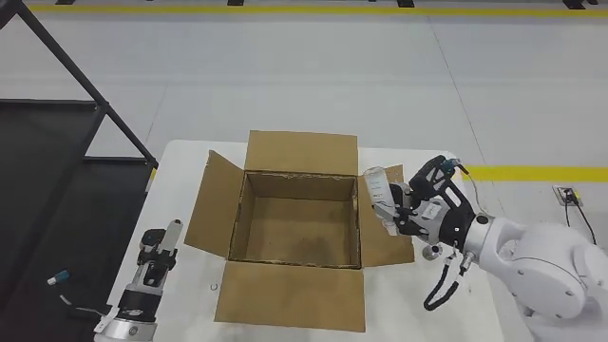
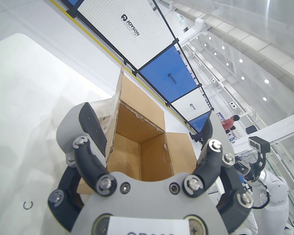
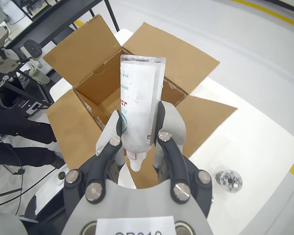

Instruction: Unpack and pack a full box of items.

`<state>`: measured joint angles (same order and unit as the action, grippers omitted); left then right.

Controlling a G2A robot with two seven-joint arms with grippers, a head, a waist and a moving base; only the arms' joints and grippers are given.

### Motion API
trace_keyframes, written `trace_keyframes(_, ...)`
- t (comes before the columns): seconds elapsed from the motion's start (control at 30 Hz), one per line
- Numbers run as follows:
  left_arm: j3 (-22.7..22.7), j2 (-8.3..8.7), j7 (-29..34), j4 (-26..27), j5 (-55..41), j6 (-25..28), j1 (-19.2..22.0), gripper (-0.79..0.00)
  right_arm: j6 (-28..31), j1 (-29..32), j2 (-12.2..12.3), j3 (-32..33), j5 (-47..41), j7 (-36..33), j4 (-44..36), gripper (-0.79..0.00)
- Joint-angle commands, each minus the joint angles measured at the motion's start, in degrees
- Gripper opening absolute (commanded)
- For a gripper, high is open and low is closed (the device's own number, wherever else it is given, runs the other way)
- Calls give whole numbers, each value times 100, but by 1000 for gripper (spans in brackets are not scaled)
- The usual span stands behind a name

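- The right gripper [image 3: 139, 121] held the bottle [image 3: 139, 94] firmly between its fingers [image 3: 160, 119], above the right rim of the box [image 1: 302, 186].
- It probably needed centring over the cavity, then lowering before release.
- The left gripper [image 2: 148, 121], fingers [image 2: 91, 125] wide, sat beside the box.

Right wrist view: you cannot see the whole floor of the box [image 3: 88, 91]. The bottle [image 3: 139, 91] covers its middle, and the bottle's label print is too blurred to make out.

Left wrist view: the plate of the left claw [image 2: 148, 119] hides the box's near wall from you.

Top view: the lower edge cuts off the left arm [image 1: 133, 309].

You cannot tell what the small metal disc [image 3: 229, 181] on the counter [image 3: 247, 135] is.
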<state>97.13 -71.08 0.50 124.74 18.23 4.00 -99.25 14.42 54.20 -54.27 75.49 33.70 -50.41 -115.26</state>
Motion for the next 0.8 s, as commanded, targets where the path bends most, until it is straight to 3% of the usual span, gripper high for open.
trace_keyframes(0.0, 85, -7, -43, -17, -94, -70, -7, 0, 17, -529, -88, -655, 277, 13, 261, -785)
trace_keyframes(0.13, 286, -25, -141, -34, -404, -65, -122, 0, -201, -1722, -388, -1997, 632, -170, 1083, -785)
trace_keyframes(0.3, 563, -46, -241, -30, -692, 86, -369, 0, -731, -3094, -974, -3554, 973, -222, 2393, -785)
trace_keyframes(0.4, 705, -58, -279, -21, -813, 208, -524, 0, -1286, -3655, -1405, -4288, 1066, -153, 3218, -785)
trace_keyframes(0.57, 813, -80, -240, 47, -1017, 376, -710, 0, -1213, -4271, -2132, -5084, 455, -150, 4712, -785)
trace_keyframes(0.77, 815, -81, -236, 54, -1017, 380, -719, 0, -1158, -4302, -2177, -5124, 398, -181, 4806, -785)
